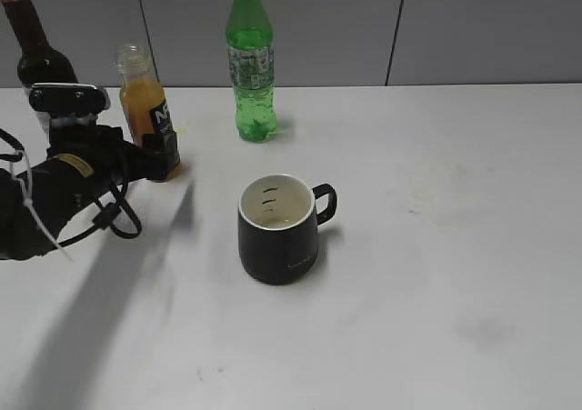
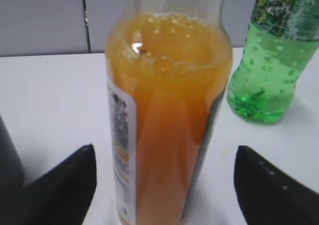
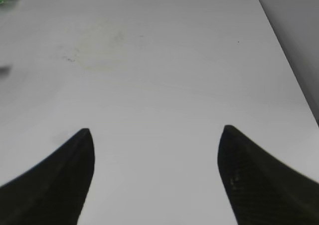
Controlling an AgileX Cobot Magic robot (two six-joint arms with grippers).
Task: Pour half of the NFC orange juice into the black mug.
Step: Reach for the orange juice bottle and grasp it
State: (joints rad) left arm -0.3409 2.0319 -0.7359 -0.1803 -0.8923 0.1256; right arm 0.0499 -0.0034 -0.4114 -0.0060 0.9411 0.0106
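Standing wide apart, the jaws of the left gripper (image 2: 162, 185) have the NFC orange juice (image 2: 167, 120) between them, with white table (image 2: 50, 100) showing on both sides of the bottle, so nothing is clamped yet. The bottle stands upright at the far left, its long axis vertical and its open neck up. From there the black mug (image 1: 278, 231) lies to the right and nearer to the camera, well apart, upright, with its handle to the right. The green soda bottle (image 1: 250, 60) stands behind, beside the path. The right gripper (image 3: 155, 177) is also spread open over bare table, holding nothing, so I judge the left arm is the one to grasp and carry.
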